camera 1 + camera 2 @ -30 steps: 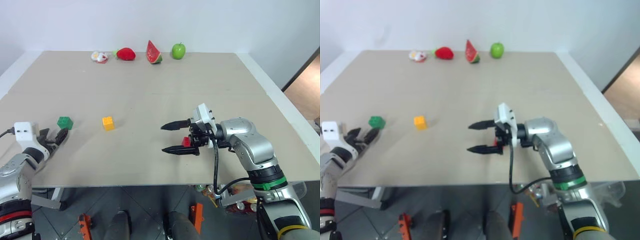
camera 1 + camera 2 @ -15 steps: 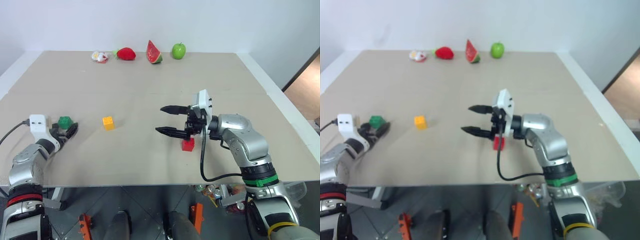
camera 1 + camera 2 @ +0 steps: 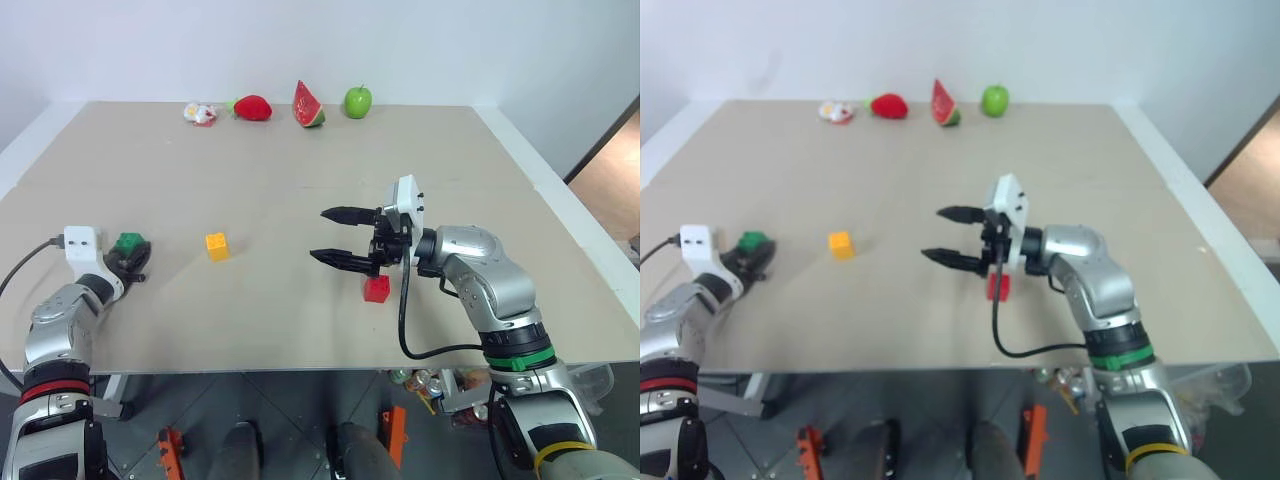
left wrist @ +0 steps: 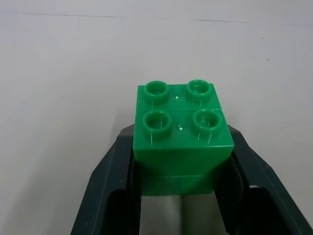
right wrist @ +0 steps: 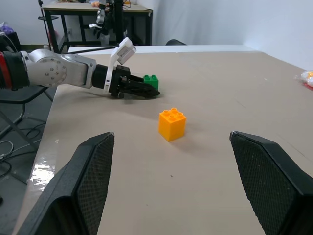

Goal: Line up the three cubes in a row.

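Studded green cube (image 4: 181, 134), glossy plastic

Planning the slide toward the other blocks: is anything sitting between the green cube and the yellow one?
Nothing visible. The left gripper is shut on the green cube, and only bare table lies between it and the yellow cube.

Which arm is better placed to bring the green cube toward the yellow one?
The left. Its hand is already shut on the green studded plastic cube; the right hand hangs open above the red cube.
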You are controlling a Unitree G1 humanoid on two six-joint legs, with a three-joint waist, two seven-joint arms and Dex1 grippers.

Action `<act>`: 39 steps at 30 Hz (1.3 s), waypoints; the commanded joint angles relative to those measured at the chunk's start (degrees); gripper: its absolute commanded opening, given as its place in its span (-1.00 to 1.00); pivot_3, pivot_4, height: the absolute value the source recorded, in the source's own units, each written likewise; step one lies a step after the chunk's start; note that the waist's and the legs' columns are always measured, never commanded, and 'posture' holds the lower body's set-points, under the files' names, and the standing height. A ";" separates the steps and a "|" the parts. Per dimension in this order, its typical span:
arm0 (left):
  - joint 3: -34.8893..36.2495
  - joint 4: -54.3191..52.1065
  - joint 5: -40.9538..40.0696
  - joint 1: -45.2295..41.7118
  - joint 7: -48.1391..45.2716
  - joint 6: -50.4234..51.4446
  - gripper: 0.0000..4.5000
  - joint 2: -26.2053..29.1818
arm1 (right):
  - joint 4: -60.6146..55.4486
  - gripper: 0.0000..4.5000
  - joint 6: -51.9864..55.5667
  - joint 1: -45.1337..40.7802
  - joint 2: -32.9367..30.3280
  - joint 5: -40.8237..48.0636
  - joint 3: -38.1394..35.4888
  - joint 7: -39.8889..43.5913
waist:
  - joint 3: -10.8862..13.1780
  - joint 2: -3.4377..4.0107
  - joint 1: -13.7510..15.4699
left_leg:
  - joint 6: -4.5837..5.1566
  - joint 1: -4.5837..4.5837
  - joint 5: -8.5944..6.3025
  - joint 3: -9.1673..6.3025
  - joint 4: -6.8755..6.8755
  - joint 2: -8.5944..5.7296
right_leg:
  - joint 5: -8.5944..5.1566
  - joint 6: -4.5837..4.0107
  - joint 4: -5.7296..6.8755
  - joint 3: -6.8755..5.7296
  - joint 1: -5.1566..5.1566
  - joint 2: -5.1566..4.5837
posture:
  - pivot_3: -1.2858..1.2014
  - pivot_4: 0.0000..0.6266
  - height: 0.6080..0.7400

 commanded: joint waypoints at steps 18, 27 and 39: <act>-24.01 -24.74 -8.55 -20.59 -33.15 12.84 -0.40 -3.88 | -1.23 0.74 2.53 5.25 -13.71 3.53 -11.05 2.93 | 0.04 -0.04 0.00 | -0.04 -0.13 0.07 0.08 0.03 -0.03 | -0.01 0.25 -0.09 0.12 0.04 0.02 | 0.03 -0.52 1.00; -33.61 -10.83 1.70 -23.63 -39.87 2.89 -0.40 -10.63 | -7.36 0.74 5.21 14.86 -17.15 5.05 -16.44 -0.91 | 0.05 -0.01 -0.20 | 0.02 -0.08 0.07 0.05 0.17 -0.03 | -0.02 0.01 -0.05 0.32 0.00 0.15 | 0.03 -0.52 1.00; -36.55 10.14 12.86 -28.83 -43.80 -11.50 -0.40 -13.23 | -11.46 0.74 5.61 22.36 -18.10 4.87 -16.81 -3.01 | 0.05 0.00 -0.05 | 0.08 -0.18 0.04 0.08 0.43 -0.10 | 0.00 0.06 -0.06 0.53 0.03 0.15 | 0.03 -0.52 1.00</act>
